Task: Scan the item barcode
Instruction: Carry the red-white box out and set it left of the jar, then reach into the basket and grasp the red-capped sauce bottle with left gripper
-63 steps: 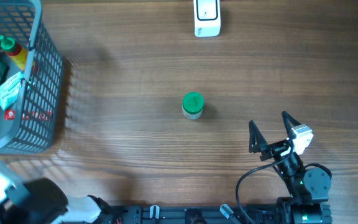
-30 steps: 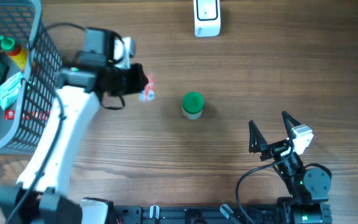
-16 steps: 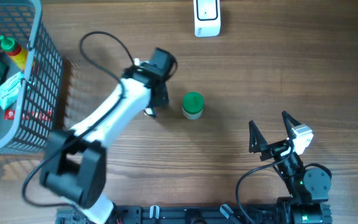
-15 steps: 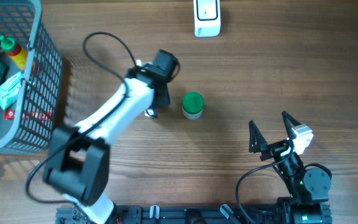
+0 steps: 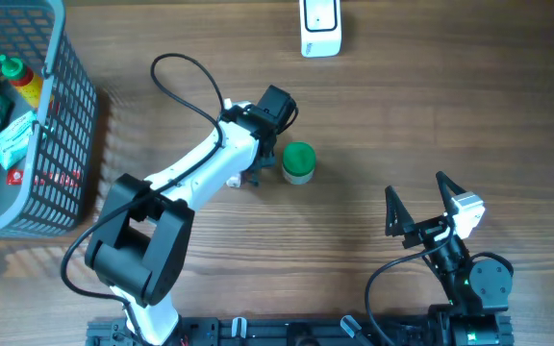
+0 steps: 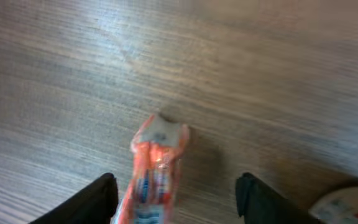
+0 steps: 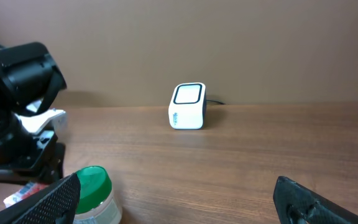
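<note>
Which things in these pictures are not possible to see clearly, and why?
Packet: left wrist view, print blurred, lower end cut by the bottom edge; no barcode readable.
Same packet, overhead: mostly hidden under the left gripper.
Basket contents: overhead, cut by the left edge.
Scanner: overhead, cut by the top edge.

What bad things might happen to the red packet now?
The left gripper stands open around the red packet, so closing off-centre might pinch only an edge and drop it. The green-lidded jar sits beside the arm and might get knocked. The scanner is far off: a long carry.
</note>
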You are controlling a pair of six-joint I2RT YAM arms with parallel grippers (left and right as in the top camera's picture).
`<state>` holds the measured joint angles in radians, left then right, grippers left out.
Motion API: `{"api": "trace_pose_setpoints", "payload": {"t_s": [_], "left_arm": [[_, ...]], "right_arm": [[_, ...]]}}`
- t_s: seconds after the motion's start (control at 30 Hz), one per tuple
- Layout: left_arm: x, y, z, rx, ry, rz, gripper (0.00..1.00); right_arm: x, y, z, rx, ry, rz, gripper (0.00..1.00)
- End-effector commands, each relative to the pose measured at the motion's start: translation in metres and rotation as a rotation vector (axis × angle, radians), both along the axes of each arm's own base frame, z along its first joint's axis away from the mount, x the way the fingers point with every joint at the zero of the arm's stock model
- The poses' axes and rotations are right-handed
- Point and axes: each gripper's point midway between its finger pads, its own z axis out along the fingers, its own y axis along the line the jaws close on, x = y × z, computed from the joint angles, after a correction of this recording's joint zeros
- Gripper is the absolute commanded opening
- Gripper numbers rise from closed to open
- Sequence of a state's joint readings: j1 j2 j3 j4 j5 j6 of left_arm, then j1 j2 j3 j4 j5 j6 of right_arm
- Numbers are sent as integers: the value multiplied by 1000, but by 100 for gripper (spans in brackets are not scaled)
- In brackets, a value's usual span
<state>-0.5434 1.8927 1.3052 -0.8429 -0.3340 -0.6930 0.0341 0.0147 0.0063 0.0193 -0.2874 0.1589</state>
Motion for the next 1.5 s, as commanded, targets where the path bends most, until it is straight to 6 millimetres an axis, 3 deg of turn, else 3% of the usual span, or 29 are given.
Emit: {"api": "trace_pose_setpoints", "payload": {"t_s": [0.0,0.17,0.23,0.33,0.43,0.5,0.57,0.67,0.77,0.87,0.93,1.07,1.17,1.23,1.33,1.47], "left_arm": [[16,-15,32,-71,-78,-6,67],[19,-19,57,-106,-130,-37,68],[24,-17,83,-107,-188,-80,100],[35,-12,128,-103,-296,-114,100],[43,-5,215,-129,-521,-164,100],[39,-3,240,-159,-589,-162,100],[35,4,250,-131,-611,-170,100],[37,37,281,-32,-726,-69,100],[35,78,324,33,-838,49,100],[33,132,359,68,-918,197,100],[31,169,372,83,-945,286,100],[30,248,376,54,-952,422,100],[31,303,363,60,-931,513,100],[39,328,352,72,-906,505,100],[57,365,319,78,-853,560,100],[84,395,253,72,-735,611,100]], "right_arm": [[0,0,2,-8,-12,-2,100],[0,0,2,-9,-12,-2,100],[0,0,2,-9,-12,-2,100],[0,0,2,-8,-12,-2,100],[0,0,2,-8,-12,-2,100],[0,0,2,-9,-12,-2,100],[0,0,2,-8,-12,-2,99],[0,0,2,-8,-12,-2,100],[0,0,2,-8,-12,-2,100],[0,0,2,-9,-12,-2,100],[0,0,2,-9,-12,-2,100],[0,0,2,-9,-12,-2,100],[0,0,2,-9,-12,-2,100],[0,0,2,-8,-12,-2,100],[0,0,2,-8,-12,-2,100],[0,0,2,-8,-12,-2,100]]}}
